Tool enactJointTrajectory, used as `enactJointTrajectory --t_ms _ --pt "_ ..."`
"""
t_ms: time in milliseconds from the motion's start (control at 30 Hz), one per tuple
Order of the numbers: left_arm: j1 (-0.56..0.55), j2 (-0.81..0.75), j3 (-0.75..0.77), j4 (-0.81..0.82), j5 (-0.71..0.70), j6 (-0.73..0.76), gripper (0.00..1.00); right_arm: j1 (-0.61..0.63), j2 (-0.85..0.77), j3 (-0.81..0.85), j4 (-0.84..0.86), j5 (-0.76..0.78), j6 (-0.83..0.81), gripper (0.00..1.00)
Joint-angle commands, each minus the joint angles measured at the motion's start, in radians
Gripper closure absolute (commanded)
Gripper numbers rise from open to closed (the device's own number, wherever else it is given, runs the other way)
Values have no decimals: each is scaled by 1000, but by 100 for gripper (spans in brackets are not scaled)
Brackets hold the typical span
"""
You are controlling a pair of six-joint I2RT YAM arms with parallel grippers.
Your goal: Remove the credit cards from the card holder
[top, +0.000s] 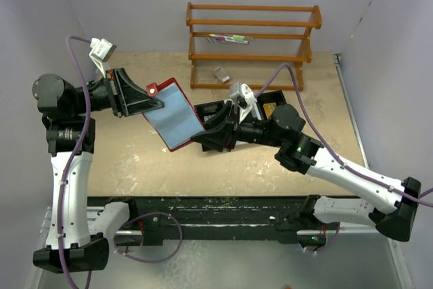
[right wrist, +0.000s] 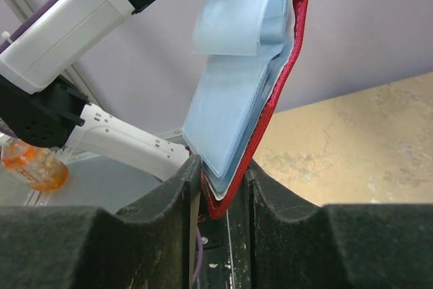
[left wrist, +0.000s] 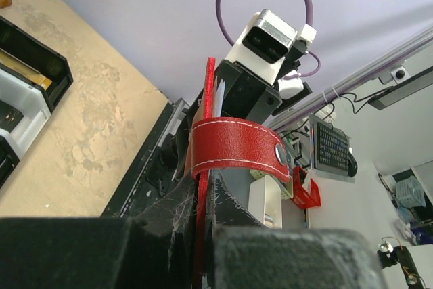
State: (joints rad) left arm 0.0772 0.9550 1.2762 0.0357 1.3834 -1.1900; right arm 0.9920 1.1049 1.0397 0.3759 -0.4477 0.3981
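Item: red card holder (top: 174,114), hanging opened in the air over the middle of the tan table surface (top: 135,167), its clear sleeves (right wrist: 233,93) facing up, with the credit cards not being distinguishable inside them. The left gripper (top: 157,103) is pinching the snap-tab edge with jaws nearly closed, and the right gripper (top: 201,137) is opening around the opposite lower corner, jaws slightly apart beside leather and sleeves. A wooden rack (top: 254,45) is standing along the far edge, with pale lilac walls (top: 122,5) enclosing the surface on three sides

Overhead; both wrist close-ups sharing card holder (right wrist: 243,99)
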Motion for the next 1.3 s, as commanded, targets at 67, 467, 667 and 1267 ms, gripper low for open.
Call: enactJointTrajectory --t_ms 67,467,667,1267 --pt "-1 1 23 30 -14 -15 100 25 -31 43 8 59 -46 63" --pt "0 1 30 24 -17 -16 100 88 -8 68 -45 181 -108 60" --pt "0 1 31 21 -18 -19 100 126 0 92 -93 306 -162 71" --pt "0 -24 12 -35 -7 53 100 147 -1 61 105 377 71 60"
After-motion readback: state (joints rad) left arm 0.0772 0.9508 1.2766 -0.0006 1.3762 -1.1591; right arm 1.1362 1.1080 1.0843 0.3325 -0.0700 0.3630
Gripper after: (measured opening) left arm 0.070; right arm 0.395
